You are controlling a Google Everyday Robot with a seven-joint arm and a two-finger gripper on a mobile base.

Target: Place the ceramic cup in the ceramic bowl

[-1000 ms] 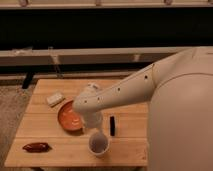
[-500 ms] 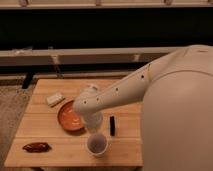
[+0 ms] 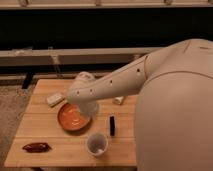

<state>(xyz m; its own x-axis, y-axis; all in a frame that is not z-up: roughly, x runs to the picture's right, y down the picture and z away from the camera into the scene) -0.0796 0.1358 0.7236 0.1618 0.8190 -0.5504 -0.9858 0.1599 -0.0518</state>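
Observation:
The ceramic cup [image 3: 96, 144] is small, round and pale, and stands upright on the wooden table [image 3: 50, 131] near its front edge. The ceramic bowl [image 3: 71, 118] is a wide orange-terracotta dish lying behind and to the left of the cup. My gripper [image 3: 89, 110] hangs from the white arm over the bowl's right rim, behind and above the cup. It holds nothing that I can see. The arm hides part of the bowl's right side.
A dark red-brown oblong object [image 3: 37, 147] lies at the table's front left. A small black item [image 3: 112, 125] lies right of the bowl. A pale flat object [image 3: 55, 99] and a small white bottle [image 3: 118, 100] sit at the back. The robot's white body fills the right side.
The arm's end has moved a little up and back, away from the cup and toward the bowl's right rim. The cup and the bowl have not moved.

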